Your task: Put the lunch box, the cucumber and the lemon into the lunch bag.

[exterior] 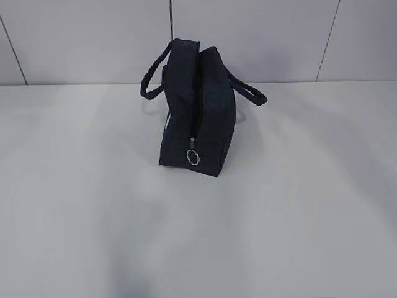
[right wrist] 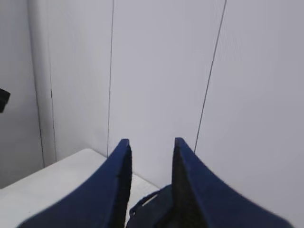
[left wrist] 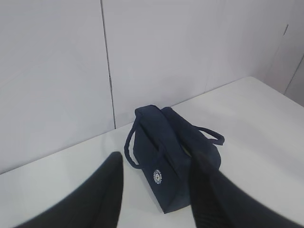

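Observation:
The dark navy lunch bag (exterior: 195,112) stands upright in the middle of the white table, end-on to the exterior view. Its zipper runs down that end to a metal ring pull (exterior: 193,157). Its loop handles (exterior: 248,92) hang to either side. The left wrist view shows the bag (left wrist: 152,128) from above, with its round white logo (left wrist: 157,176). My left gripper (left wrist: 156,156) is open and empty, well above the bag. My right gripper (right wrist: 151,140) is open and empty, with the bag (right wrist: 156,209) below it. The lunch box, cucumber and lemon are out of view. Neither gripper shows in the exterior view.
The white table (exterior: 93,217) meets a pale panelled wall (exterior: 260,37) just behind the bag. A small dark object (right wrist: 2,99) shows at the left edge of the right wrist view.

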